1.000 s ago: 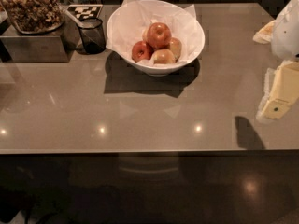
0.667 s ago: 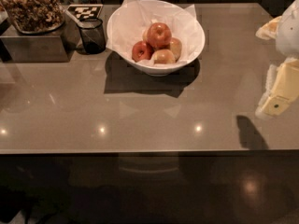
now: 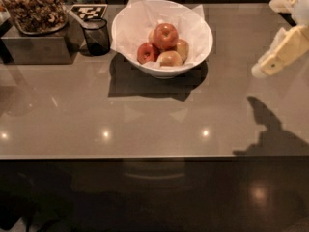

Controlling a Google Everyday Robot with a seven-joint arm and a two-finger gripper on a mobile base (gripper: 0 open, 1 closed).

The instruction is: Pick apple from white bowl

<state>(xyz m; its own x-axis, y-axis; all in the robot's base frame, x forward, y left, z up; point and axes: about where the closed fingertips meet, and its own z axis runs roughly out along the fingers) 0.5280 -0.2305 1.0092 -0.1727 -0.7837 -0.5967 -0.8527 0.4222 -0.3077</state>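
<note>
The white bowl, wide and lined with crinkled white paper, stands on the grey table at the back centre. In it the apple, large, round and red-orange, sits on top of the pile. A smaller dark-red apple lies to its left, and paler yellow-tan apples lie in front and to the right. My gripper, pale yellow-white, hangs above the table at the far right edge, well to the right of the bowl and apart from it. Nothing shows in it.
A small dark glass cup stands just left of the bowl. A grey box with a tray of brown dried pieces sits at the back left. A checkered marker card lies behind the cup. The table's front edge runs across the view.
My gripper has risen a little at the right edge. The bowl and apples have not moved.
</note>
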